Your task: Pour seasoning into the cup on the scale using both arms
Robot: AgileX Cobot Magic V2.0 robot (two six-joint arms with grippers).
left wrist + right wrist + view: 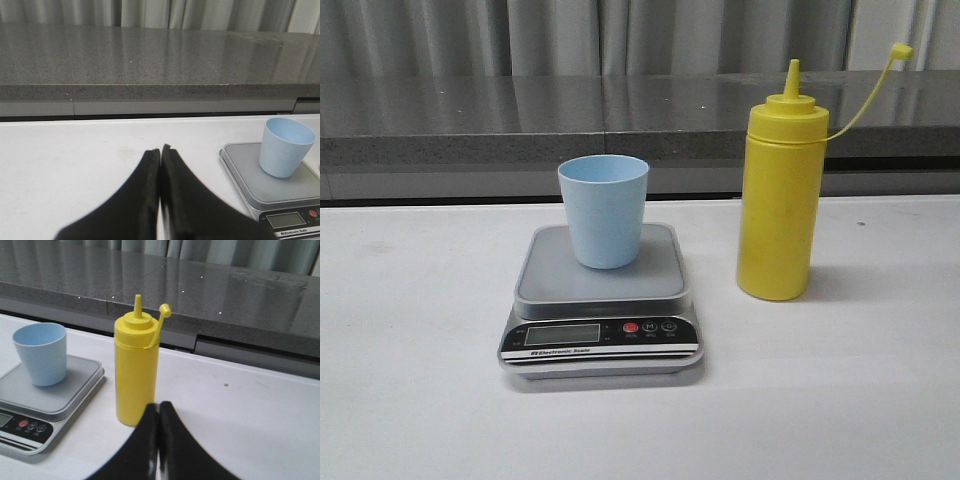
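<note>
Desk carried 1 scale bearing 1 upright cup, with 1 seasoning bottle standing vertical just right of it, directly ahead of the closed, empty right end effector, the nearer; left end effector likewise closed, empty.

Two things stand up from the white counter: the scale, set mid-counter with the cup on the rear of its platform, and the seasoning bottle upright toward the right edge. A bare strip of counter separates scale and bottle. The bottle's tethered cap arcs out high to its right. Open surface runs to the left edge, to the front edge and to the right edge past the bottle. A grey stone ledge rises along the back edge.
</note>
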